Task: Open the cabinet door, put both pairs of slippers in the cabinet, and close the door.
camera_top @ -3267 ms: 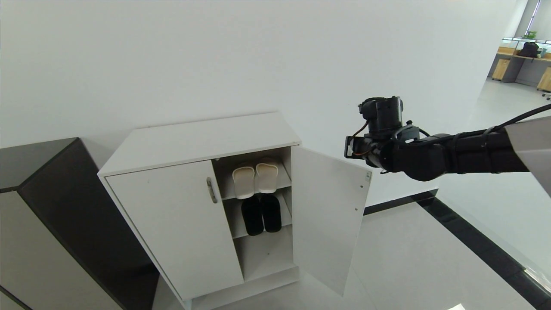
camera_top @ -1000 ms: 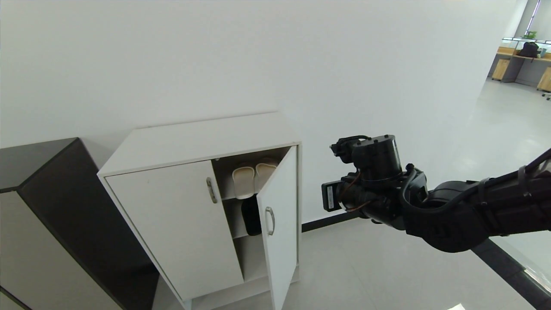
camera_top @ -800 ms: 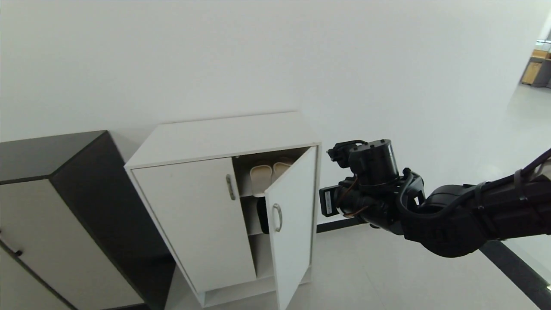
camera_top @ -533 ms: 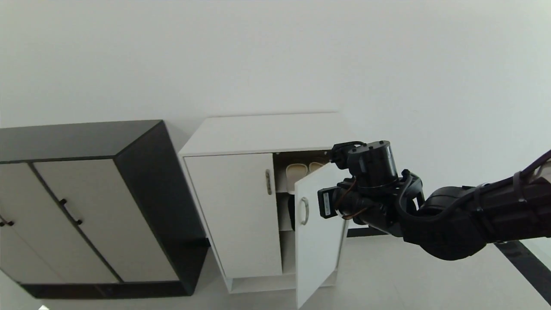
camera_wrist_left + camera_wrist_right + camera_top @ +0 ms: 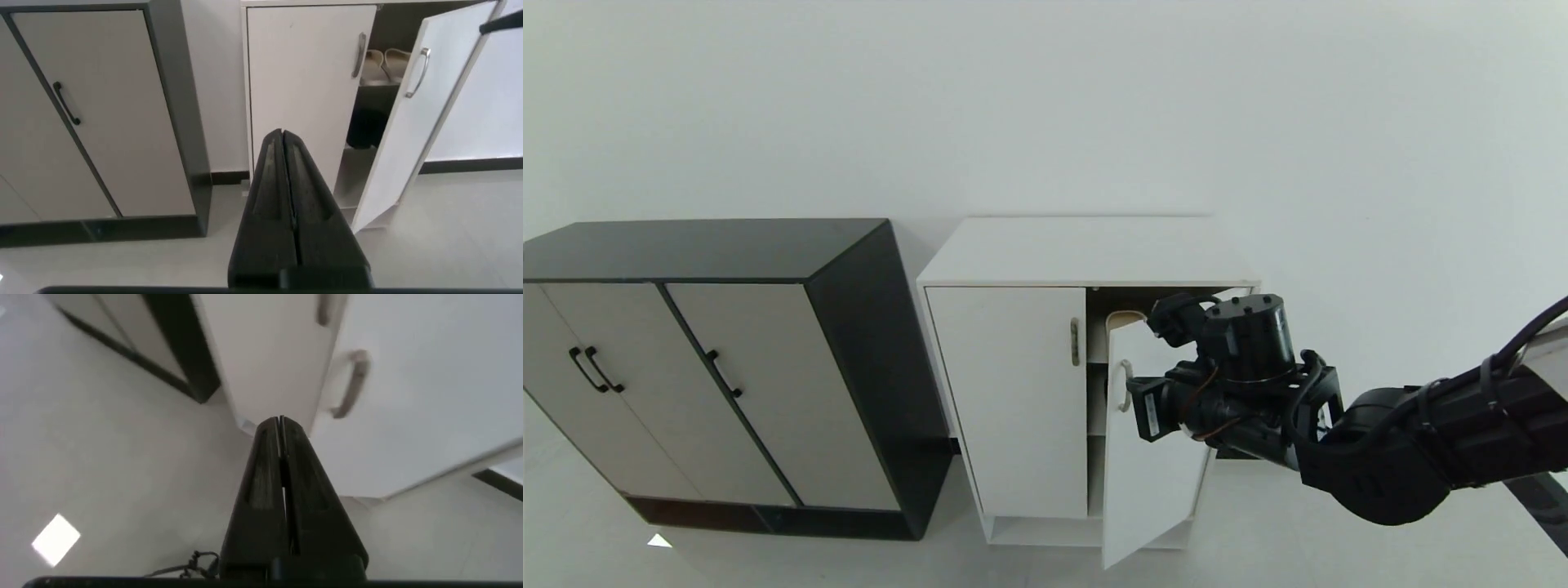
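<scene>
a: how did the right pincer [image 5: 280, 423] stand?
b: its two fingers were pressed together, with nothing between them. it pointed past the right door [image 5: 441, 392] of the white cabinet [image 5: 1086, 249], near that door's handle [image 5: 350, 384]. i couldn't tell whether it touched the door.
a: and the left pincer [image 5: 282, 135]?
b: its fingers were together too, and it was empty. it was held well back from the cabinet, facing its front.
a: where was the right arm [image 5: 1421, 441] from the head camera?
b: its wrist sat at three o'clock of the handle, in front of the door's upper half.
a: and the door itself?
b: it was ajar, swung out a little way and not yet shut. the left door [image 5: 1013, 392] lay flat shut.
a: what about the slippers?
b: both pairs were inside. the pale slippers [image 5: 388, 64] lay on the upper shelf, and the black slippers [image 5: 368, 122] were on the shelf at six o'clock of them, half hidden by the door.
a: and around it?
b: a black cabinet [image 5: 866, 343] with grey doors stood just beside, at nine o'clock of the white one. both were on a pale floor [image 5: 1258, 539] against a white wall [image 5: 1045, 106].
</scene>
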